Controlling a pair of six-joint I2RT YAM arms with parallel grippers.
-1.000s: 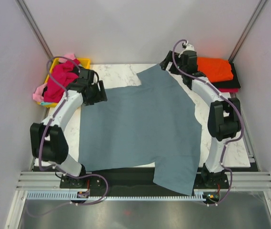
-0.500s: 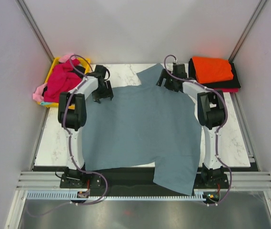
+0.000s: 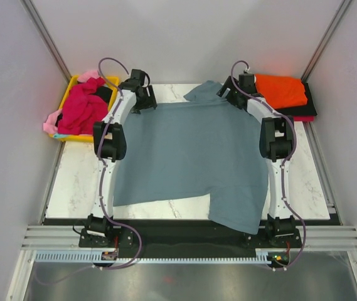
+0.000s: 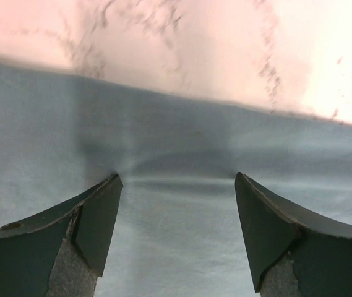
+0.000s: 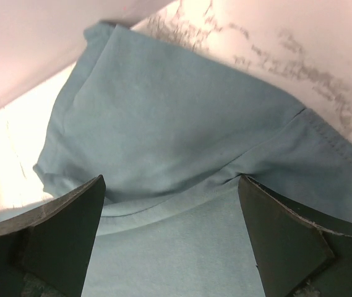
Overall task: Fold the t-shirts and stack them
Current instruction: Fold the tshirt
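A large slate blue-grey t-shirt [image 3: 191, 157] lies spread on the marble table [image 3: 78, 182], with one corner hanging over the near edge. My left gripper [image 3: 143, 97] is at the shirt's far left edge. Its jaws are open, with the fingertips down on the cloth [image 4: 182, 235] and creases running from the left fingertip [image 4: 104, 204]. My right gripper [image 3: 231, 94] is at the far right of the shirt, by a sleeve seam [image 5: 163, 124]. It is open too, with its fingertips on the fabric. Both arms are stretched far out.
A yellow tray [image 3: 110, 81] at the far left holds a crumpled magenta shirt [image 3: 84, 110] and a pink one [image 3: 51, 122]. At the far right a folded orange shirt [image 3: 282, 91] lies on black [image 3: 310, 103] and red [image 3: 300, 117] ones.
Both arms have stretched out toward the far edge. The blue-grey shirt has slid away with them, and less of it hangs over the near edge.
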